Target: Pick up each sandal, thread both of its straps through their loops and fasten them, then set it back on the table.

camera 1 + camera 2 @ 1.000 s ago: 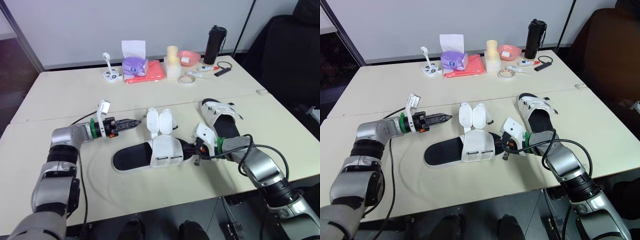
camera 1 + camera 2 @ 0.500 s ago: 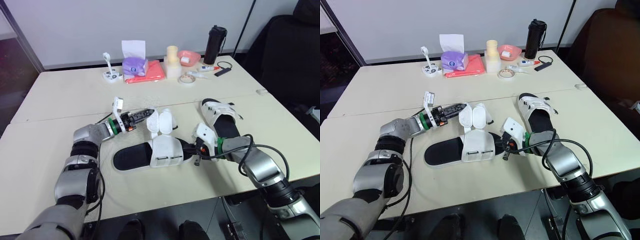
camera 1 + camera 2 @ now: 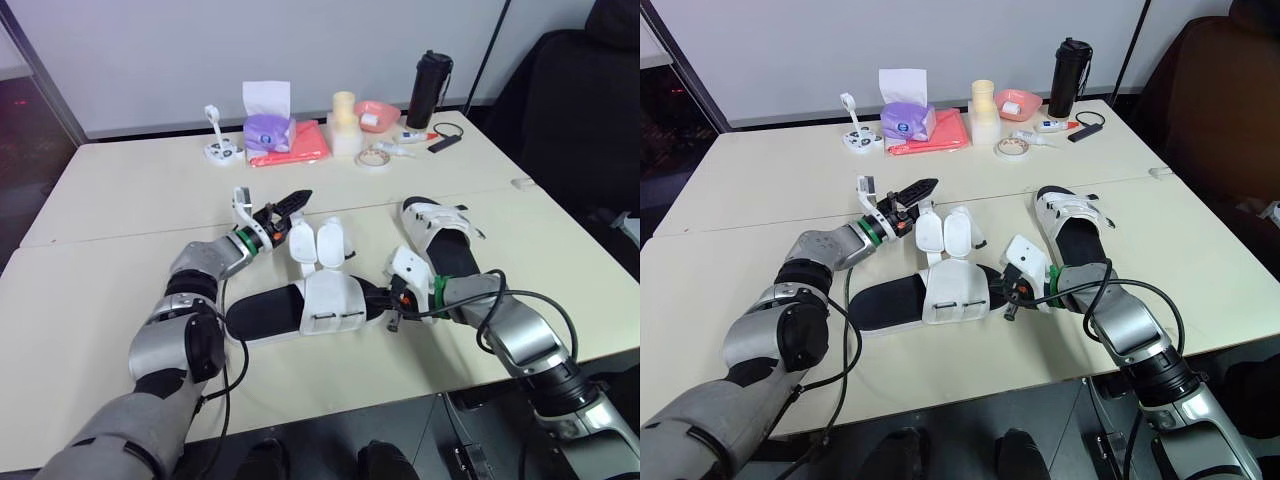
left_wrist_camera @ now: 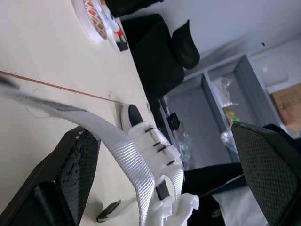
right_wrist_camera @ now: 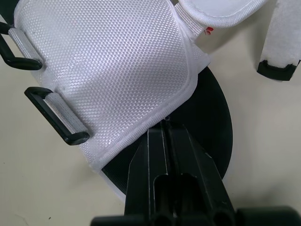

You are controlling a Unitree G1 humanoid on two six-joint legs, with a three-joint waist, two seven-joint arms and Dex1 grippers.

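From the head camera I see the near sandal lying flat on the table, its black sole along the front edge and its two white straps flipped open toward the far side. The left gripper hovers just beside those straps. The right gripper sits at the sandal's toe end. The second sandal lies near it, to the right. At the far edge are a purple tissue pack and a black bottle; their labels are too small for me to read.

On the left wrist feed the claw is released, with a white strap running between the spread fingers. A tape roll carries red print I cannot make out.

On the right wrist feed the claw is clenched, its tips touching the hem of the white upper, near two black loops.
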